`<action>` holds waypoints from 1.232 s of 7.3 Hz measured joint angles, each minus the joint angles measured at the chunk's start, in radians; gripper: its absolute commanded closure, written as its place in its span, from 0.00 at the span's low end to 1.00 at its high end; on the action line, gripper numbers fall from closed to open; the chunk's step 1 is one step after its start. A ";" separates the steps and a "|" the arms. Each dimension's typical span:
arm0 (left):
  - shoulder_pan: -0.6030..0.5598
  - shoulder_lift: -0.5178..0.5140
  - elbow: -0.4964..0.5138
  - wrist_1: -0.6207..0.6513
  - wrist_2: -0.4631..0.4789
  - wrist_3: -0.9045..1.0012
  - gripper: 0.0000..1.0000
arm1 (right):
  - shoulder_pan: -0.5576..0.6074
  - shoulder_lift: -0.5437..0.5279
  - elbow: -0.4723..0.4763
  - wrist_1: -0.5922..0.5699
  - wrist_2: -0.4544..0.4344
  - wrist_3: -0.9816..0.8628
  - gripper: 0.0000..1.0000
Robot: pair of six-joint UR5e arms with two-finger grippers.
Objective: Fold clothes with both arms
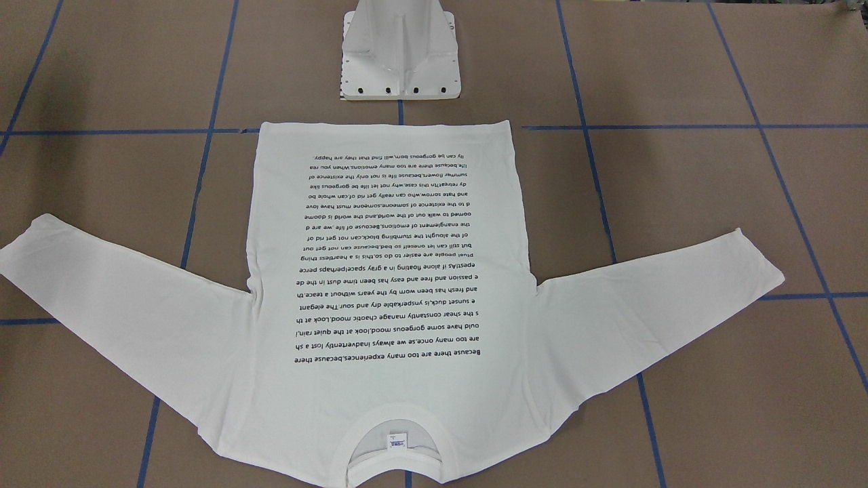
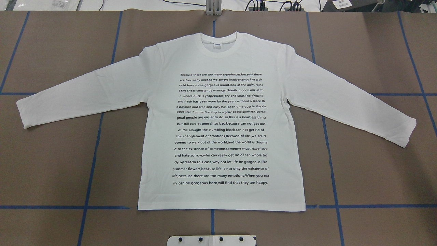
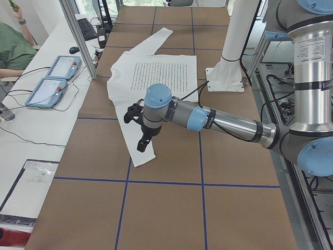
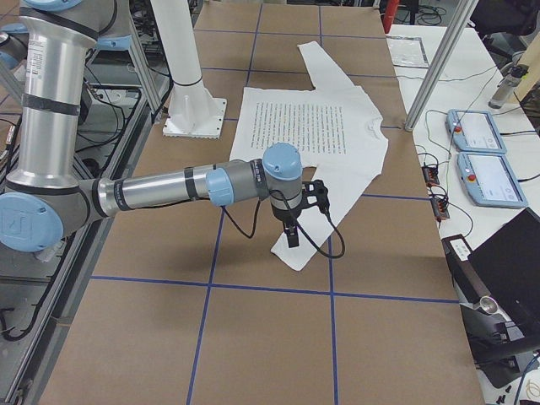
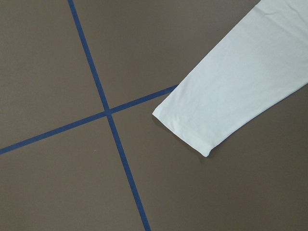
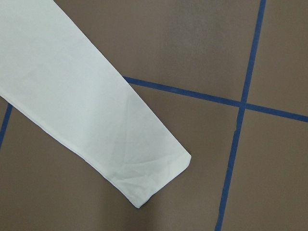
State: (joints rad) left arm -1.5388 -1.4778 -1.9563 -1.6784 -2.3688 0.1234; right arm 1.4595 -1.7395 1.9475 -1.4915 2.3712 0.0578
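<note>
1. The white long-sleeved T-shirt is lying flat on the brown surface, its black text block facing up. Its neck is pointing away from the robot and both sleeves are spreading outward.
2. The left arm is hovering over the left cuff, jaws pointing down. Whether they are parted is hard to judge.
3. The right arm is hovering likewise over the right cuff.

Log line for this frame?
shirt flat, print up, unfolded | left gripper above cuff, state unclear | right gripper above other cuff, state unclear
</note>
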 measured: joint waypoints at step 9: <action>0.003 -0.059 0.065 -0.091 0.025 -0.168 0.00 | -0.130 0.074 -0.262 0.325 -0.053 0.230 0.07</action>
State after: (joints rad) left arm -1.5363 -1.5366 -1.8914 -1.7692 -2.3438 -0.0451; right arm 1.3293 -1.6652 1.6852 -1.1661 2.3180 0.2873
